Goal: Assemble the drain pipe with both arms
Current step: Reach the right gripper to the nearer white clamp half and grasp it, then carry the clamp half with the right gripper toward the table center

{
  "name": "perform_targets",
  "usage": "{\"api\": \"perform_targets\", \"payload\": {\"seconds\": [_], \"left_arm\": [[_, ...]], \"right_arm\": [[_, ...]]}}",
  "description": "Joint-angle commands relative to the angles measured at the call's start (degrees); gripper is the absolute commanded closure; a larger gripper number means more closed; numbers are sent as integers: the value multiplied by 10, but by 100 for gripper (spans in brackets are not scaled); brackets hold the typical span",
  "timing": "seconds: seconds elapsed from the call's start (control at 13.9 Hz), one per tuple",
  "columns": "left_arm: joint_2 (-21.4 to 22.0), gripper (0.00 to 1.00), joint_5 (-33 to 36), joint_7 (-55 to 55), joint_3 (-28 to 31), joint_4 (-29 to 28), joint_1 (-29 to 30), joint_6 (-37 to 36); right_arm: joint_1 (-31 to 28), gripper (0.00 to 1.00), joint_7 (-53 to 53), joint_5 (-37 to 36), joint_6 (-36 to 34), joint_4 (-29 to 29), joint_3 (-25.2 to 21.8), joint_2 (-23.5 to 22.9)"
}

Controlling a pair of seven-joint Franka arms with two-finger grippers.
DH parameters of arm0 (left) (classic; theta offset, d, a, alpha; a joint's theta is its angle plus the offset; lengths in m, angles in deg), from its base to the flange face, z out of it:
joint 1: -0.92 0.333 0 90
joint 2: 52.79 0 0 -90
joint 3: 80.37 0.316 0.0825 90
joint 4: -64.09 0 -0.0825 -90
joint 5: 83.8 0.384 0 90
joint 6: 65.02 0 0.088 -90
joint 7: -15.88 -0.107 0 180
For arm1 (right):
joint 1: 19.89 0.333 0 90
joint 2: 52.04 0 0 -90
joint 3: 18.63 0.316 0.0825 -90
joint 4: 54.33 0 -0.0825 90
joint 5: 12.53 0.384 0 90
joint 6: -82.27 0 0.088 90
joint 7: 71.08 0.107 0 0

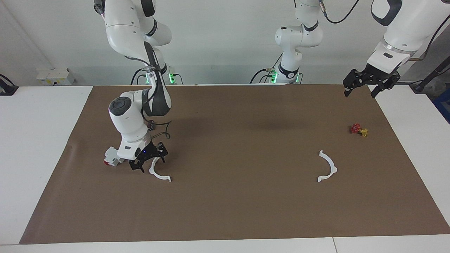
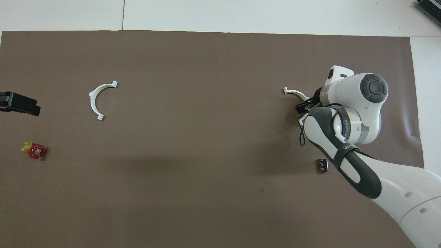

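Here, the right gripper (image 1: 147, 161) is seen low over one white half-ring (image 1: 159, 172) at the right arm's end of the desk (image 1: 225, 211), fingers spread around its upper end, nothing yet gripped, while the left gripper (image 1: 365, 84) is held open in the air, well apart from the other half-ring (image 1: 327, 167).

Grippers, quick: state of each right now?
Left end effector: open, empty, waiting over the mat's edge.
Right end effector: open, down at one half-ring arc, not gripping it yet.
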Motion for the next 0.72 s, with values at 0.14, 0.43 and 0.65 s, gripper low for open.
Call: {"api": "perform_targets", "payload": {"seconds": [0.14,0.43,0.65], "left_arm": [[17,0,-8,-5,-2,-17,6,-2],[16,0,-9,-5,-2,-17,6,-2],[16,0,-9,-5,-2,-17,6,0]], "right_arm": [[-1,47,-20,18,4,-7,2,-7],[-1,100,-22,17,4,-10,1,-8],[5,100,-15,17,-14,-25,1,-4]]}}
